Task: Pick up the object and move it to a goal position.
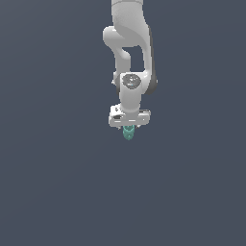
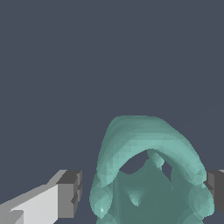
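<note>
The object (image 1: 128, 132) is a small teal-green lumpy thing directly under the white bar of my gripper (image 1: 129, 126) in the exterior view. In the wrist view the object (image 2: 144, 175) fills the space between my two fingers. A thin strip of dark ground shows between it and one grey pad (image 2: 70, 194). The other pad (image 2: 215, 190), at the frame's edge, appears to meet the object's side. The jaws stand wide apart around the object, so the gripper (image 2: 142, 197) is open. The object's lower part is cut off by the frame.
Only a flat, uniform dark grey-blue ground (image 1: 53, 182) surrounds the arm, and no goal marker shows. The arm's white links (image 1: 129, 53) reach down from the top of the exterior view.
</note>
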{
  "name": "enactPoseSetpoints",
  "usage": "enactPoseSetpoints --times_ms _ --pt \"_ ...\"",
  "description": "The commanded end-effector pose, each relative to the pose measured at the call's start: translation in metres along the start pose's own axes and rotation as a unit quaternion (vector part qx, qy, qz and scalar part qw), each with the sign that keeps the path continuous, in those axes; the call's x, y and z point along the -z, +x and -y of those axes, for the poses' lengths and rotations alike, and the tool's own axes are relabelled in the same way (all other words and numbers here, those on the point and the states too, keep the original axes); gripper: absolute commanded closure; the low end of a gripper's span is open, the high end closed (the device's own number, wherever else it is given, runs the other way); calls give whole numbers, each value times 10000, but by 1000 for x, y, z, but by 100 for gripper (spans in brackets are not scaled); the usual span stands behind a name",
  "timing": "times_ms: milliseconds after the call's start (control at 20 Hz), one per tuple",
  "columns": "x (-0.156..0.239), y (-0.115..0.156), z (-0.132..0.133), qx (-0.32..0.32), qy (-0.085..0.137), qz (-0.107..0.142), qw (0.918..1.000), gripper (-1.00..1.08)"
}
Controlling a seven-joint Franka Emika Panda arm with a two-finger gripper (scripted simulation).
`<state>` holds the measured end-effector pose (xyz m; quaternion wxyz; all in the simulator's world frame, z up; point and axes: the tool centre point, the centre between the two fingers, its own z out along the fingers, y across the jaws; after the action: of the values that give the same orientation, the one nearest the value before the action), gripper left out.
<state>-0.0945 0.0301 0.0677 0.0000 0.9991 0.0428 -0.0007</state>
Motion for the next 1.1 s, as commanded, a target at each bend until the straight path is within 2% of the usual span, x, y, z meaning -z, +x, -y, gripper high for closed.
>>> enactPoseSetpoints --times_ms 0,150,200,800,1050 --pt "-6 0 0 0 0 -5 10000 -92" --pt "-9 1 0 0 0 -5 10000 -92" --pt "-9 1 0 0 0 -5 10000 108" --pt "-7 2 0 0 -1 -18 10000 108" --pt "1 11 6 0 -1 -18 10000 108"
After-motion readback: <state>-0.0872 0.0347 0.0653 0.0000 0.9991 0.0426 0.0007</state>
